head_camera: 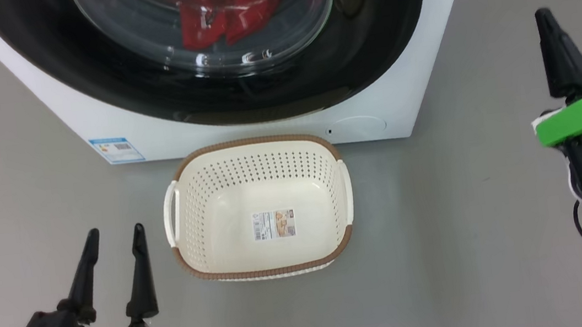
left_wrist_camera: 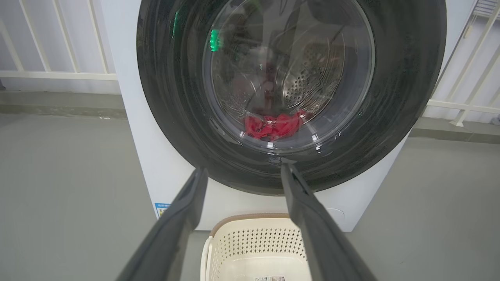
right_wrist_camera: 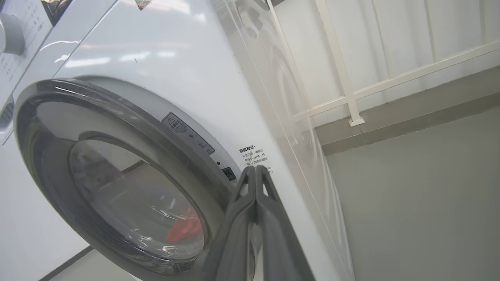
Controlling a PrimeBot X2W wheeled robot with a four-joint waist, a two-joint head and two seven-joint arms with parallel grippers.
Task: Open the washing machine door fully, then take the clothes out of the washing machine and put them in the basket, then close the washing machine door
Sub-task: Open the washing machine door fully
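The white washing machine stands ahead with its round black door closed against the front. Through the glass bowl I see red clothes lying in the steel drum, also the clothes in the left wrist view. The cream basket sits empty on the floor right before the machine. My left gripper is open at the lower left, fingers pointing at the machine. My right gripper is shut on nothing, raised at the right of the machine; in its wrist view the right gripper points at the door's right edge.
A blue label sticker marks the machine's lower left front. White railing runs along the wall behind and to the right. Grey floor surrounds the basket on both sides.
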